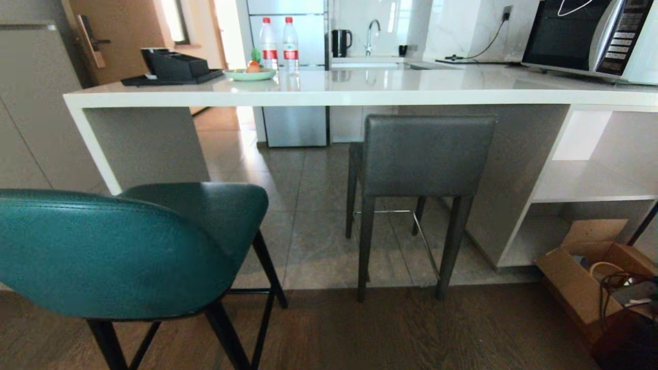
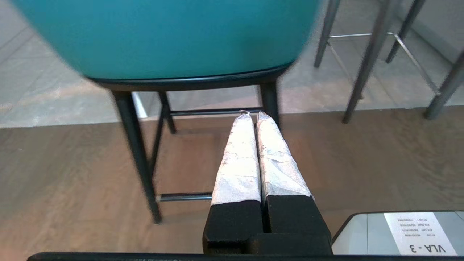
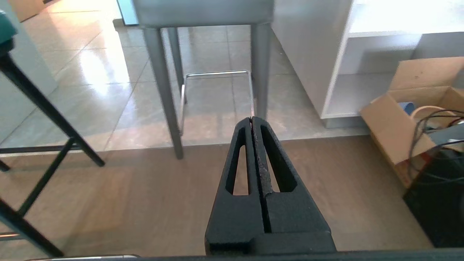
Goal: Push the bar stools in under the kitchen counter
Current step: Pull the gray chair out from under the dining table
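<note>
The left tool (image 2: 253, 115) is closed with nothing between its taped fingers, low behind the teal bar stool (image 1: 118, 246). The right tool (image 3: 252, 121) is also closed and empty, behind the grey bar stool (image 1: 421, 154).

The teal bar stool stands nearest, well short of the bench (image 1: 360, 87); its seat is not yet under the slab. The grey bar stool stands farther in, its back just below the slab edge.

Risk: a push high on the teal back could tip the stool on its thin black legs. The white end panel (image 1: 144, 144) beside the teal stool could catch a leg.

A cardboard box (image 1: 591, 277) lies right of the grey stool. On the bench stand a microwave (image 1: 591, 36) and water bottles (image 1: 280, 43).
</note>
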You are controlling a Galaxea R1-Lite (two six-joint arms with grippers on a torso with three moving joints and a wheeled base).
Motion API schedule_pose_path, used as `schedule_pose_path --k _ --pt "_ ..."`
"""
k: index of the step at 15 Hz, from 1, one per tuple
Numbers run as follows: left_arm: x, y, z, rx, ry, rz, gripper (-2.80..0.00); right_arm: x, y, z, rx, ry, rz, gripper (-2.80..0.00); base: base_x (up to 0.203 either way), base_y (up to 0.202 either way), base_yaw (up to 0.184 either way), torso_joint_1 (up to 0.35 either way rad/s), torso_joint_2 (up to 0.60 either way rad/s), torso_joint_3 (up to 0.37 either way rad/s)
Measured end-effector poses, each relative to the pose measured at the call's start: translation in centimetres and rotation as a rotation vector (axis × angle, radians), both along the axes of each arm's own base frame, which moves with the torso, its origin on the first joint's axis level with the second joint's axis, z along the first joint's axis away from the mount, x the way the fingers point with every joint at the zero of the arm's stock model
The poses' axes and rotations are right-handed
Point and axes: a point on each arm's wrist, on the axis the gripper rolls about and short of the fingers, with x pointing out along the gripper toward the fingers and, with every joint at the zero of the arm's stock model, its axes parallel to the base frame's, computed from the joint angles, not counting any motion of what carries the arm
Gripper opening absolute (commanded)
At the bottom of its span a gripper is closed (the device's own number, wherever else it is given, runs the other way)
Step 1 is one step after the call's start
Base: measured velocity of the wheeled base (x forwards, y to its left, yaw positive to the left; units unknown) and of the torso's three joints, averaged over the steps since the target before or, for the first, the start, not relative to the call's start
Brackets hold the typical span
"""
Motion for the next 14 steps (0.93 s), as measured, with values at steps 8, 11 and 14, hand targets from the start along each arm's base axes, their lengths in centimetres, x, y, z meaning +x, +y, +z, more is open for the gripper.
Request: schedule_pose_path --k 8,11,14 --pt "0.00 0.00 0.01 0.002 0.000 0.000 -2.80 0.00 0.00 0.00 0.002 0.000 0.000 -2.80 0.000 -0.195 0.002 0.002 0.00 0.003" --pt "-0.01 0.00 0.02 0.001 0.000 0.000 -2.80 0.00 0.00 0.01 0.003 0.000 0.000 -2.80 0.000 -0.194 0.002 0.004 0.01 0.003" --pt "-0.01 0.00 0.01 0.001 0.000 -0.001 -2.80 0.00 0.00 0.00 0.003 0.000 0.000 -2.80 0.000 -0.193 0.001 0.001 0.00 0.005"
